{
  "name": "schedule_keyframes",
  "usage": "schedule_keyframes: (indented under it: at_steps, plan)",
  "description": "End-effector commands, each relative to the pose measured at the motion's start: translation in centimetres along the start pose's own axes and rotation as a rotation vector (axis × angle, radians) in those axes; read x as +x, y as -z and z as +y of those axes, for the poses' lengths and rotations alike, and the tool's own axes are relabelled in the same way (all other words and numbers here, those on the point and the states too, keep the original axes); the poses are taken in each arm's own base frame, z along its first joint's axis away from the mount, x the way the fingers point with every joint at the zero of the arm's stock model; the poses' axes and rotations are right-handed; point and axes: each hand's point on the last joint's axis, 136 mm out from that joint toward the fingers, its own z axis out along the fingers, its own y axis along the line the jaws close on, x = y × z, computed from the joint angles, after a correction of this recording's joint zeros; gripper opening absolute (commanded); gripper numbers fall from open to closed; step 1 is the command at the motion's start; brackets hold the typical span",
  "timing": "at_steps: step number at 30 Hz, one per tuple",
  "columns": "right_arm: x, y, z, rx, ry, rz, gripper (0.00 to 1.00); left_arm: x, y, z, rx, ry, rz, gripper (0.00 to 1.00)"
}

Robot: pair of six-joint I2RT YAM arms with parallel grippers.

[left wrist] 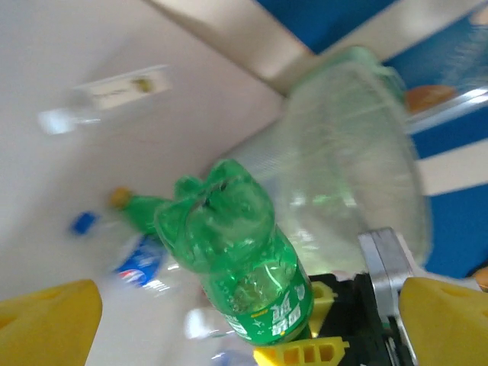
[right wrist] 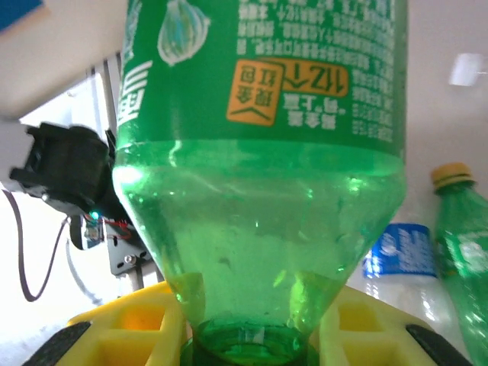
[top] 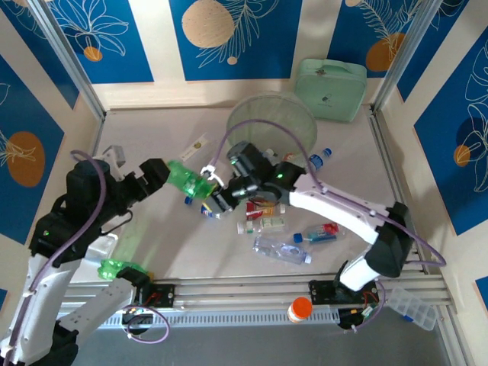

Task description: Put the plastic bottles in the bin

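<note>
The right hand (right wrist: 252, 347) is clamped on the neck of a green bottle (right wrist: 259, 191). The left hand (left wrist: 245, 305) gapes fully open just short of its base, near the bin (top: 293, 114).

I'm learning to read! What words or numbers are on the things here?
The green plastic bottle in the right gripper: upside-down Chinese print, white and on an orange badge; I can't make it out.
The blue-labelled plastic bottle: too blurred.
Nothing else readable.

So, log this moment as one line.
right gripper: shut on green bottle neck | left gripper: open, near its base | bottle: not yet in bin
</note>
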Motion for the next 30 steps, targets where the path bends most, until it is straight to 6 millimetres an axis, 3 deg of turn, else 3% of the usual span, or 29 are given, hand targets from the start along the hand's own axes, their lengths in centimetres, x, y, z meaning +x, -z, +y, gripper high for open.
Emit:
schedule_keyframes:
  at_steps: [1, 3, 10, 13, 18, 22, 24, 30]
  plan:
    - [-0.3, 3.1, 1.8, -0.117, -0.147, -0.029, 0.00, -1.8, -0.6, -8.9, 0.460, -0.035, -0.031, 0.99]
    - [-0.6, 4.7, 2.3, -0.186, -0.186, -0.059, 0.00, -1.9, -1.1, -10.7, 0.555, -0.051, -0.011, 0.99]
    - [-2.3, 9.2, 2.7, -0.291, -0.262, -0.211, 0.00, -1.2, -2.8, -13.5, 0.703, -0.088, 0.012, 1.00]
    - [-3.0, 10.4, 2.5, -0.361, -0.306, -0.274, 0.00, 0.2, -3.9, -15.4, 0.809, -0.070, 0.033, 0.96]
    - [-4.0, 11.9, 1.7, -0.376, -0.330, -0.349, 0.00, 2.5, -6.5, -17.5, 0.828, -0.110, 0.079, 0.89]
    - [-4.3, 12.9, 1.3, -0.332, -0.317, -0.392, 0.00, 2.2, -7.6, -18.0, 0.826, -0.098, 0.054, 0.82]
    - [-4.4, 13.5, 1.1, -0.289, -0.300, -0.411, 0.00, 2.2, -8.8, -17.2, 0.758, -0.100, 0.059, 0.80]
    - [-3.7, 14.8, -1.2, -0.085, -0.316, -0.417, 0.00, 1.6, -9.4, -16.4, 0.656, -0.125, 0.041, 0.83]
